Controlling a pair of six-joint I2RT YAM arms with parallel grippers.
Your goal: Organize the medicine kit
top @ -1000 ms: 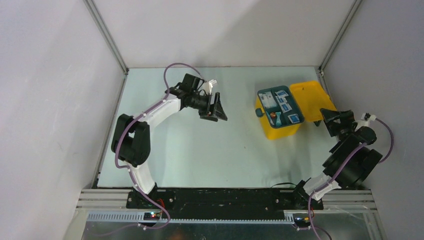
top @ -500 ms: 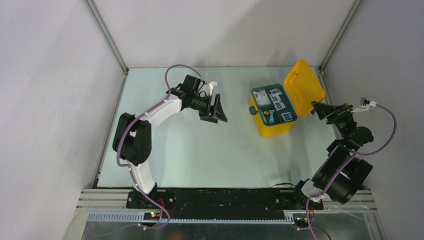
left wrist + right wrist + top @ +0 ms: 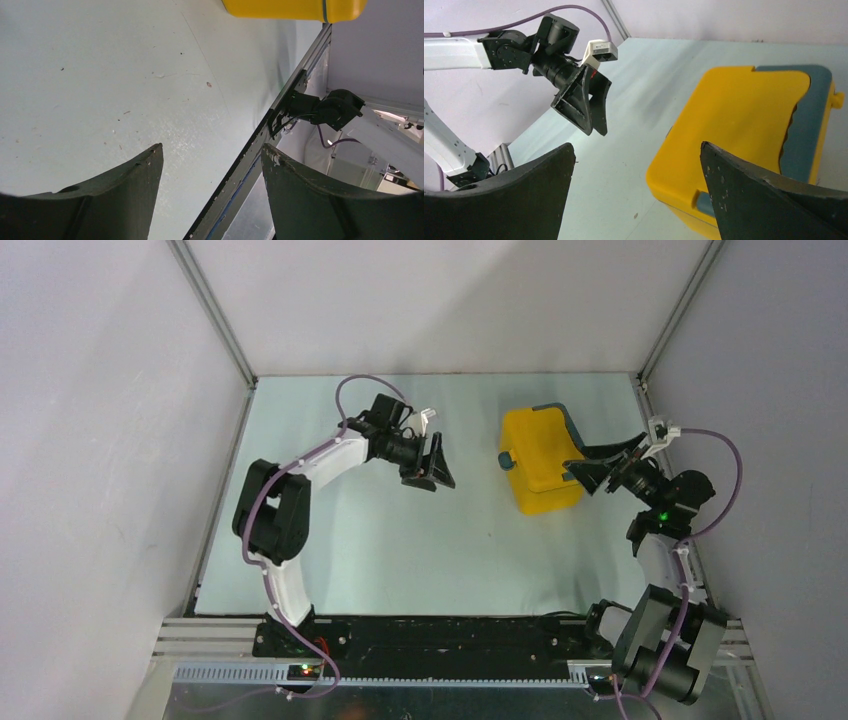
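The medicine kit (image 3: 538,462), a bright-yellow case with a dark teal latch (image 3: 507,460) on its left side, stands right of the table's middle with its lid down. My right gripper (image 3: 588,476) hovers open at the kit's right edge with nothing between its fingers. In the right wrist view the kit (image 3: 736,125) fills the right half, with its lid under my right finger (image 3: 744,190), and the right gripper (image 3: 636,147) stands wide open. My left gripper (image 3: 438,468) hangs open left of the kit, apart from it. The left wrist view shows that gripper (image 3: 212,147) empty and the kit (image 3: 295,7) at the top edge.
Grey walls enclose the table on three sides. A metal rail (image 3: 260,145) runs along the near edge, with the right arm's base (image 3: 327,107) behind it. Bare tabletop (image 3: 400,540) lies between the arms. The left arm (image 3: 469,52) shows in the right wrist view.
The yellow lid has swung down from open to lying over the tray of packets. My right gripper moved up and left to the kit's right edge. The left arm barely moved.
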